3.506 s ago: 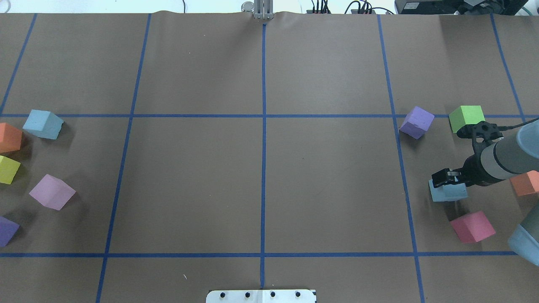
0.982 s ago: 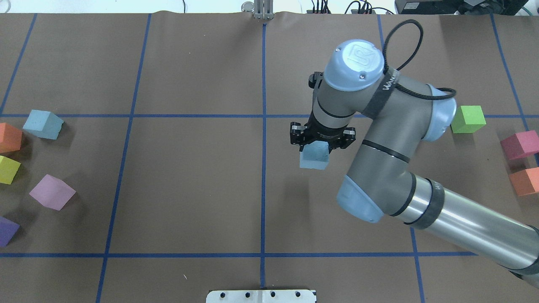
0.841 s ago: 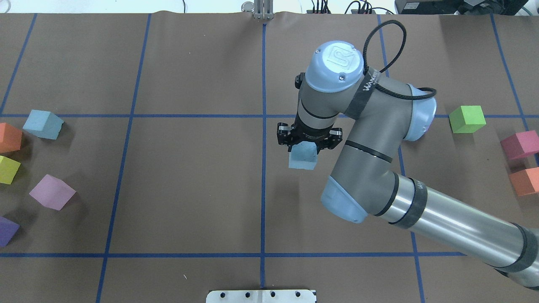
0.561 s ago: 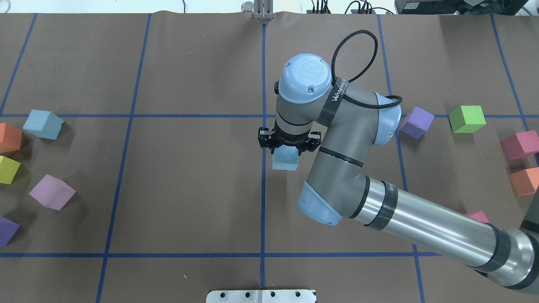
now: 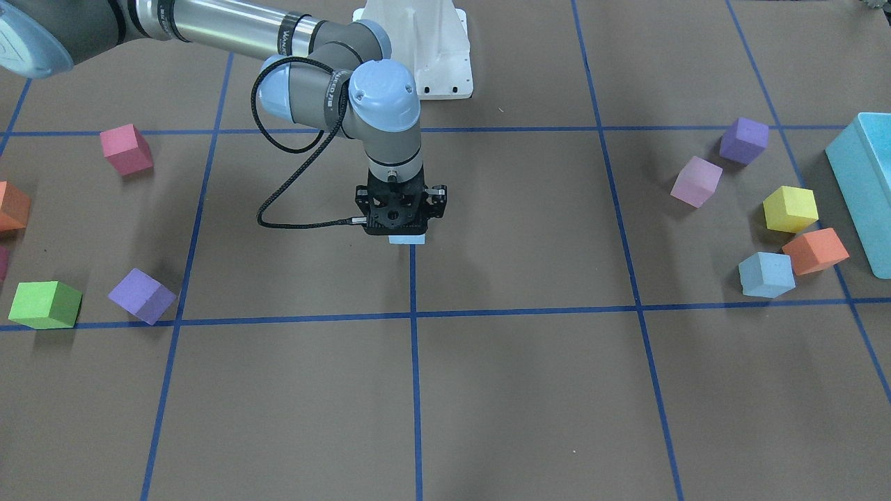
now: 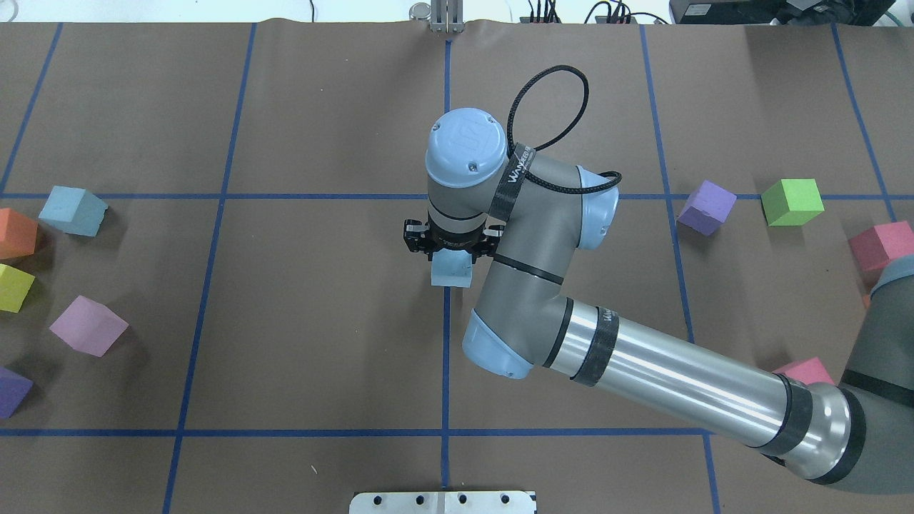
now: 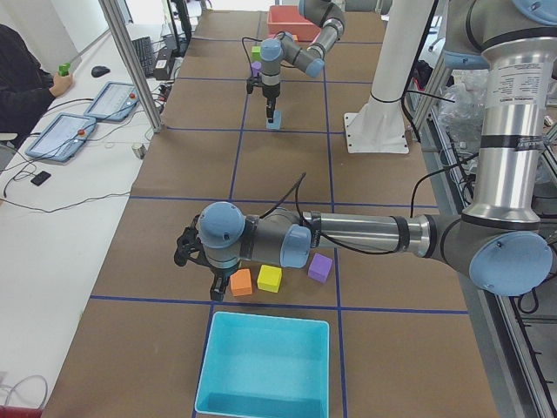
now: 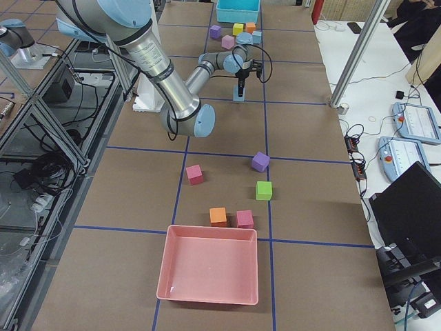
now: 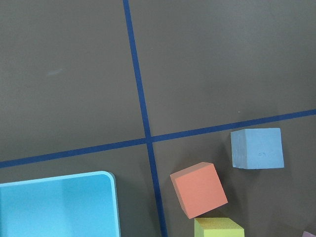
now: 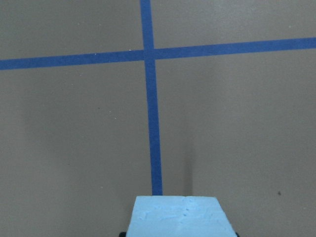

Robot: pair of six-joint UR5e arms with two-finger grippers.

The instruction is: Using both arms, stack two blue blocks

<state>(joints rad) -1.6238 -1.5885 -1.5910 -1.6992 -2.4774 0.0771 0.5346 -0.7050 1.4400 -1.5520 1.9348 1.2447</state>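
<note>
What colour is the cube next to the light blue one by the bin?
Orange foam cube, clearest in the front-facing view.

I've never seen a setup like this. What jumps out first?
A big grey arm reaches to the table's centre, its right gripper holding a pale blue block over the taped centre line. Bright foam cubes sit scattered at both table ends, including a second blue block near the left end.

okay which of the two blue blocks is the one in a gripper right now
The blue block at the table's centre, clamped in the right gripper over the middle tape line. The other blue block sits on the table beside the orange cube, untouched.
</note>
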